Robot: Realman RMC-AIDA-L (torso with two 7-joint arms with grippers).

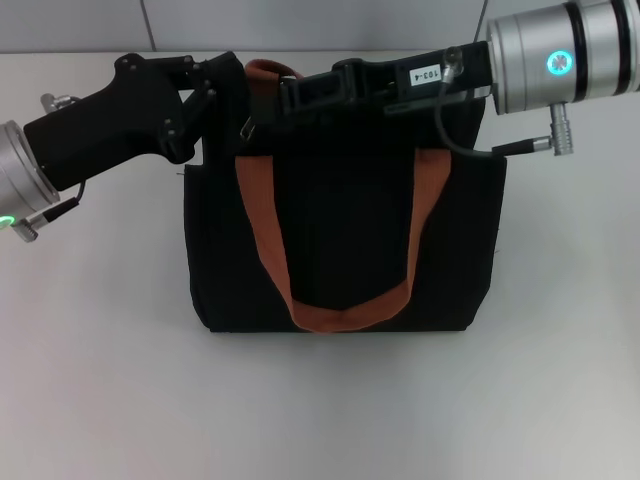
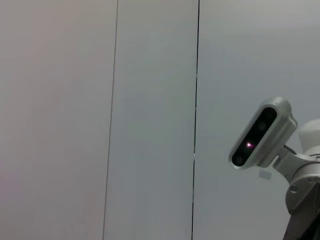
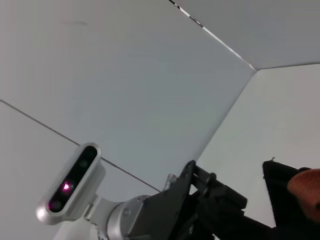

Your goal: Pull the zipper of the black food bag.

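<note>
The black food bag [image 1: 340, 230] stands upright in the middle of the white table, with an orange-brown handle [image 1: 345, 310] hanging down its front. My left gripper [image 1: 215, 85] is at the bag's upper left corner. My right gripper [image 1: 290, 95] reaches in from the right along the bag's top edge. A small silvery piece, probably the zipper pull [image 1: 244, 129], shows just below and between the two grippers. The right wrist view shows the left gripper [image 3: 220, 195] beside the bag's corner [image 3: 280, 180].
The white table [image 1: 320, 410] spreads in front of and beside the bag. A grey panelled wall [image 2: 150, 100] stands behind. The left wrist view shows only that wall and the right arm's wrist camera [image 2: 260, 132].
</note>
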